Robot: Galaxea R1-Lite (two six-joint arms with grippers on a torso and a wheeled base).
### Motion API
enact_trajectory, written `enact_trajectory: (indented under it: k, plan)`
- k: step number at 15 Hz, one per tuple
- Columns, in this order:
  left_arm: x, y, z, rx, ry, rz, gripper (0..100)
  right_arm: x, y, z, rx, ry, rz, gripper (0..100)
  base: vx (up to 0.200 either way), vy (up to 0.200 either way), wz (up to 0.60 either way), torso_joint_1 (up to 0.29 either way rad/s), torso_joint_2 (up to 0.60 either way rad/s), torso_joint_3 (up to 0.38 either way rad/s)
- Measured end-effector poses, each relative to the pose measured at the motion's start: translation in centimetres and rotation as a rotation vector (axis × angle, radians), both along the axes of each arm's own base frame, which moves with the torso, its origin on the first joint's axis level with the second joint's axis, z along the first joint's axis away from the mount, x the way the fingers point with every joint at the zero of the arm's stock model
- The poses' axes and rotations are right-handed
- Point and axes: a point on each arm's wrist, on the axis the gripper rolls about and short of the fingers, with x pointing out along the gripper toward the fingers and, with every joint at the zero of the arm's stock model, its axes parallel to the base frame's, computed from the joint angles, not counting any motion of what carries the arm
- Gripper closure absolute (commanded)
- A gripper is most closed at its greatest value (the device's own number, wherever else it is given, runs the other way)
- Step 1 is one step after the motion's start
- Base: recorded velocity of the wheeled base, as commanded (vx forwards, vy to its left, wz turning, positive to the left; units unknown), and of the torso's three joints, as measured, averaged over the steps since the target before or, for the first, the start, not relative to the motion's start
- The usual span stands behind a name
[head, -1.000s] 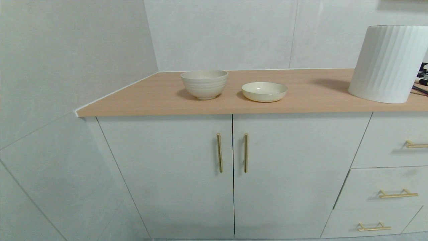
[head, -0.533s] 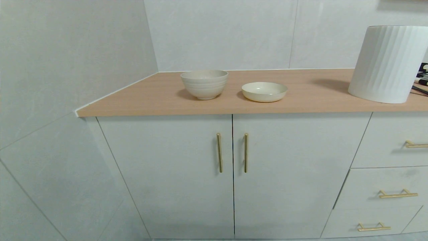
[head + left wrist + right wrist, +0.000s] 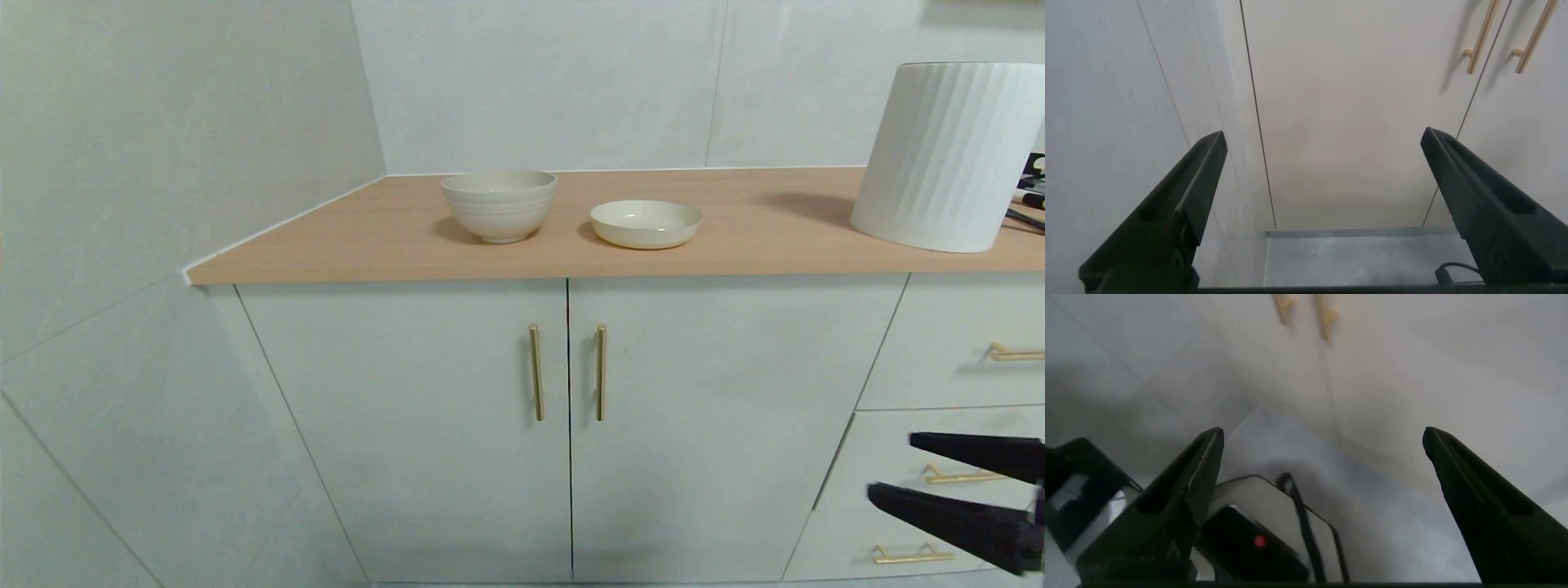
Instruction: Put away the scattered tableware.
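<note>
Right gripper [image 3: 890, 465] came up before drawers [image 3: 939, 351], jaws apart, empty. Left gripper [image 3: 1323, 139] also apart. Bowl [image 3: 499, 204], dish [image 3: 646, 223] stayed near table [image 3: 367, 237] front edge. Likely reach only starting.

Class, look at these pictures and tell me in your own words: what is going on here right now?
Nothing is being handled yet. A deep bowl and a shallow dish sit side by side, apart, on the wooden countertop, above two closed cabinet doors. The right gripper is low in front of the drawers, jaws open and empty. The left gripper is also open and empty, facing the cabinet front near the floor.
</note>
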Motion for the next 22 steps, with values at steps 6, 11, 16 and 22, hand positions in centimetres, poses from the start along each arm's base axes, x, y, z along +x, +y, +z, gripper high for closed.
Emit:
enact_trajectory:
  k: [6, 11, 16, 22]
  plan:
    - [0.0, 0.0, 0.0, 0.0, 0.0, 0.0, 0, 9.4, 8.5, -0.2, 0.132, 0.088, 0.126, 0, 0.0, 0.0, 0.0, 0.0, 0.0, 0.0]
    - [0.0, 0.0, 0.0, 0.0, 0.0, 0.0, 0, 13.8, 12.9, -2.2, 0.14, 0.092, 0.168, 0, 0.0, 0.0, 0.0, 0.0, 0.0, 0.0]
    - [0.0, 0.0, 0.0, 0.0, 0.0, 0.0, 0, 17.0, 15.0, -4.7, 0.212, 0.046, 0.137, 0, 0.0, 0.0, 0.0, 0.0, 0.0, 0.0]
    - [0.0, 0.0, 0.0, 0.0, 0.0, 0.0, 0, 19.1, 16.3, -7.6, 0.257, 0.031, 0.084, 0, 0.0, 0.0, 0.0, 0.0, 0.0, 0.0]
